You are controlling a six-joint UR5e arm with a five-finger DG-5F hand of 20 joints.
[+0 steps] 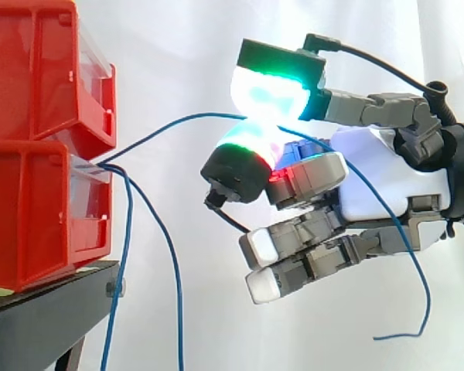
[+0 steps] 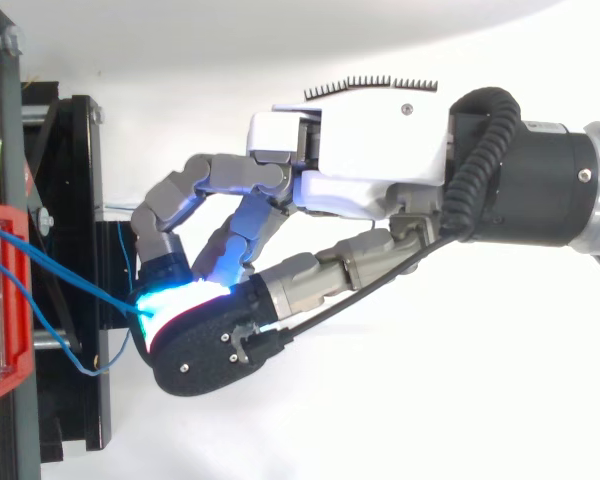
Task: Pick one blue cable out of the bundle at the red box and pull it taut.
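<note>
Hand (image 1: 375, 182): white palm shell, grey fingers, black-backed pads (image 1: 274, 97) glowing green, cyan and white, with a small red glow on a finger just beneath them. Cable (image 1: 193, 116) between the glowing pads: plain blue, unpatterned. Ahead of the fingertips, bins (image 1: 31, 193) solid red on a black stand (image 1: 39, 328); curtain (image 1: 185, 46) behind the hand, white.
</note>
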